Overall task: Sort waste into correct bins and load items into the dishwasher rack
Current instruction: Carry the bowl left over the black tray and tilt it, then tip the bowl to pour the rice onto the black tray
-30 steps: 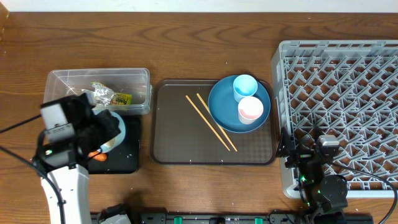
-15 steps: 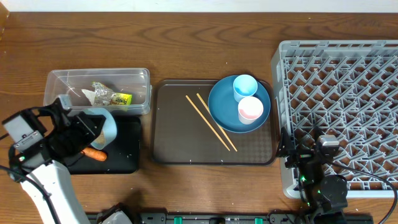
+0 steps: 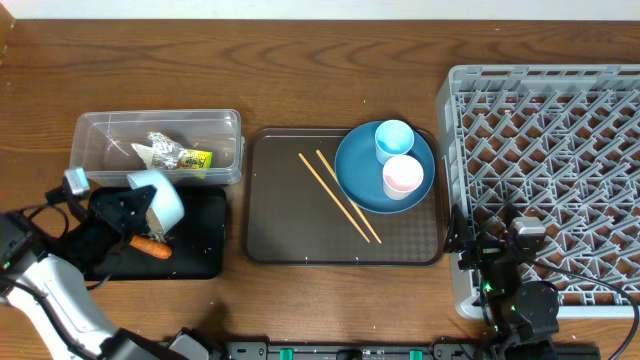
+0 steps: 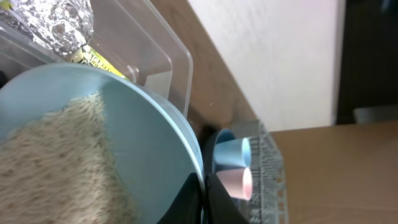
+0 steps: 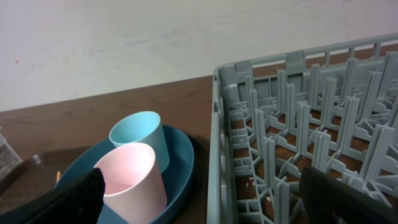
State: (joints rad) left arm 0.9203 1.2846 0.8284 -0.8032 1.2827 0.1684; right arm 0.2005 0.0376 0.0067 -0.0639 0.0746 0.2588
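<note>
**Bowl tipped over the tray:** The left gripper (image 3: 138,212) clamps the rim of the light blue bowl (image 3: 158,202). The bowl is tipped on its side over the black tray (image 3: 200,255), close to the clear tub (image 3: 100,130).

From overhead only the bowl's pale outer wall shows, its mouth turned back toward the wrist. The left wrist camera looks into that mouth, where rice (image 4: 50,162) lies heaped against the lower wall. The rim runs between the two dark fingers (image 4: 230,208).

Just below the fingers an orange carrot (image 3: 152,247) lies on the black tray, long axis roughly left to right. Beyond the bowl, the snack wrapper (image 3: 180,156) sits in the tub.

Well to the fingers' right, two chopsticks (image 3: 340,197) lie side by side on the brown serving tray (image 3: 290,235), slanting from far-left to near-right. Beside them the blue plate (image 3: 358,185) carries the light blue cup (image 3: 394,138) and the pink cup (image 3: 403,176).

The right gripper (image 5: 200,186) is spread wide and empty. Its camera shows both cups upright, and the standing pegs of the dishwasher rack (image 5: 298,112), which the overhead view flattens.
</note>
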